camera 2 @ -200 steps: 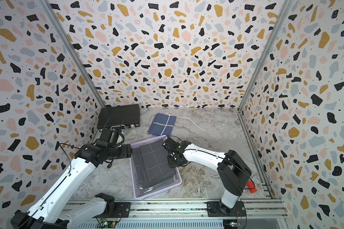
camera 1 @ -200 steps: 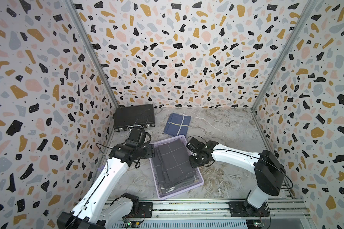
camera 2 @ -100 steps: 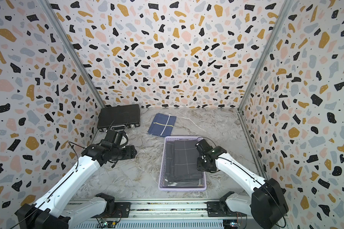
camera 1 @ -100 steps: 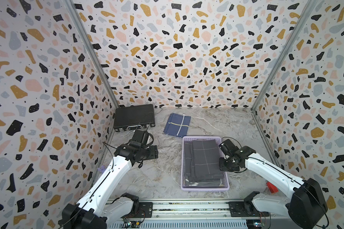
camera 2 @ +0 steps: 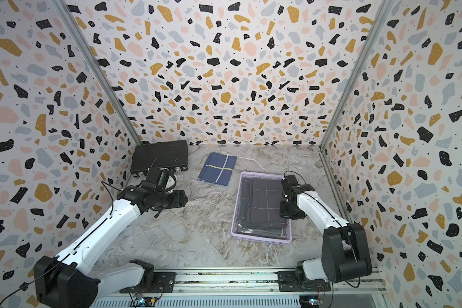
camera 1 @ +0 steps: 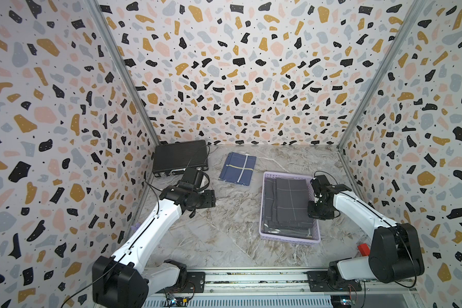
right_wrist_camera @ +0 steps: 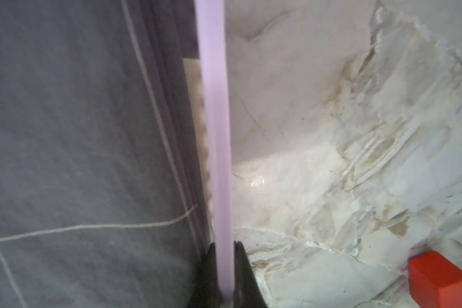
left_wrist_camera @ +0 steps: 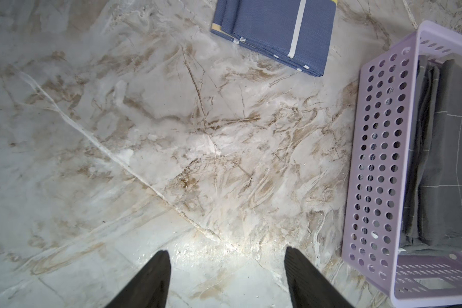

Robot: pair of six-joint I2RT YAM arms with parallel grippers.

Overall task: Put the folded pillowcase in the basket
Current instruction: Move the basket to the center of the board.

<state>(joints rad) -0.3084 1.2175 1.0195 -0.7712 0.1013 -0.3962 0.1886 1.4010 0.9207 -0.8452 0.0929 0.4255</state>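
Marbled bench [camera 1: 224, 234] walled by terrazzo panels, one lilac basket [camera 1: 288, 238] right of centre, one grey pillowcase [camera 1: 288, 202] inside, one blue pillowcase [camera 1: 238, 168] and one black case [camera 1: 179, 156] at upper left, right gripper [right_wrist_camera: 224, 250] jaws pinched on basket rim, left gripper [left_wrist_camera: 226, 269] jaws wide, empty.

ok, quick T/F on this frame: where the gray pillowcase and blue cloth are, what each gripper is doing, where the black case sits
1. The folded gray pillowcase lies inside the lilac basket. True.
2. The right gripper is open and clear of the basket. False: it is shut on the basket's side rim.
3. The left gripper holds the blue folded cloth. False: its jaws are open over bare tabletop, and the cloth lies flat on the table, apart from it.
4. The black hard case sits at the back left corner, outside the basket. True.
5. The blue folded cloth is in the basket. False: it lies on the table beside the basket's far left corner.
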